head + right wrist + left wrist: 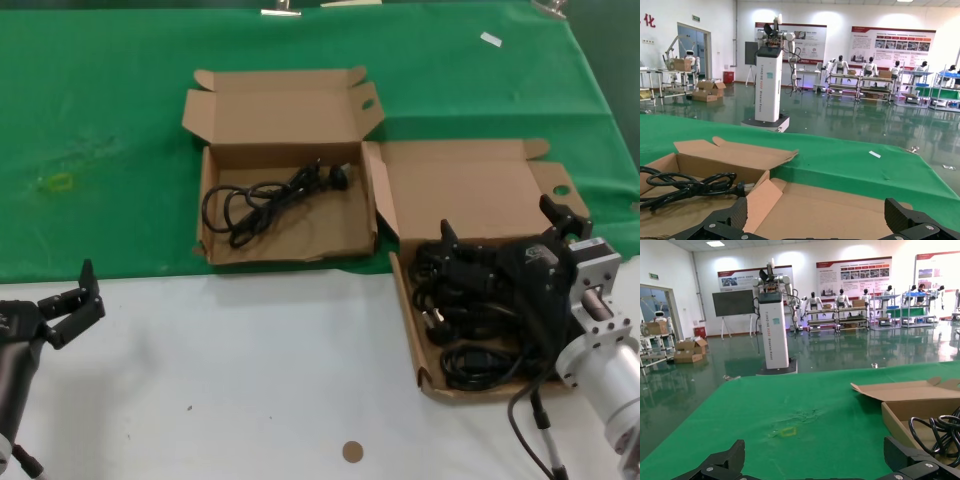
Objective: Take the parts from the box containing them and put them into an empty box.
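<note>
Right gripper (pixel 505 232) (open) over unlabelled parts (pixel 470 300).

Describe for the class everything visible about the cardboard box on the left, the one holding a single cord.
The left box is a shallow brown corrugated cardboard mailer, wider than deep. It lies open on the green cloth, its lid folded back with two ear tabs, the right one pierced by an oval hole. Inside lies one thin black power cord, loosely coiled, with its plug toward the box's right side. Its right edge stands close beside the flap of the neighbouring box; no claw touches it.
</note>
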You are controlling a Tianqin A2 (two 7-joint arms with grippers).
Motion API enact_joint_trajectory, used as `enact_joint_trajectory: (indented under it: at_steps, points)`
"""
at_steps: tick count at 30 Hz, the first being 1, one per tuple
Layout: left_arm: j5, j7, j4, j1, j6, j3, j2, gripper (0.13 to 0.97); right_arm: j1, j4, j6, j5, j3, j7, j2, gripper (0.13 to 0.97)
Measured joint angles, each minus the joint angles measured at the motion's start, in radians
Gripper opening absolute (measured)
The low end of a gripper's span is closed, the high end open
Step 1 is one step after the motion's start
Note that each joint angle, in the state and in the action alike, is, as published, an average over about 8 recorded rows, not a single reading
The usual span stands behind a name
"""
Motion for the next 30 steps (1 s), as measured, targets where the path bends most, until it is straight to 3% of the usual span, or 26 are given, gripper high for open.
enact_joint_trajectory:
  at_steps: [30]
  points:
    - [0.000,0.000,0.000,0.000,0.000,0.000,0.000,0.966,0.000,0.000,0.000,0.000,0.000,0.000,0.000,0.966]
